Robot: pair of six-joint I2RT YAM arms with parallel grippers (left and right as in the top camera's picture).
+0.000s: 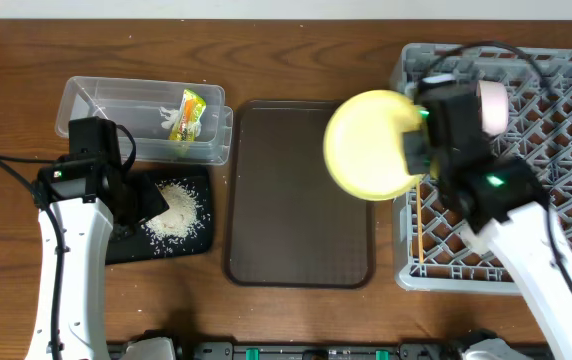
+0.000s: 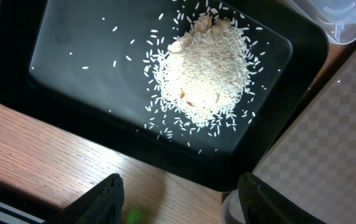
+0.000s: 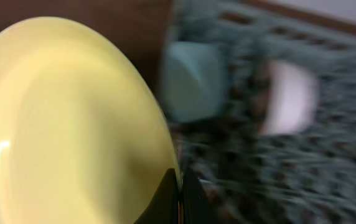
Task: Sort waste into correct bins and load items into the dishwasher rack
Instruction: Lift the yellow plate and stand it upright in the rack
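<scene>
Yellow plate point(image 1: 371, 145) is held clear of the table, tilted, above the gap between the brown serving tray point(image 1: 296, 200) and the left edge of the dishwasher rack point(image 1: 556, 120). Its right rim is clamped between the fingers of the right gripper point(image 3: 181, 193), which are closed to the thickness of the rim.

Inside the rack, a light blue bowl point(image 3: 193, 81) and a white bowl point(image 1: 493, 105) are seen, both blurred in the wrist view. A pair of chopsticks point(image 1: 419, 225) is laid along the rack's left side.

Rice point(image 2: 203, 68) is heaped in the black tray point(image 2: 53, 81). The wrapper point(image 1: 188, 115) is contained in the clear tub point(image 1: 116, 110).

The left gripper point(image 2: 181, 196) is part open and nothing is held in it. It is positioned over the black tray.
</scene>
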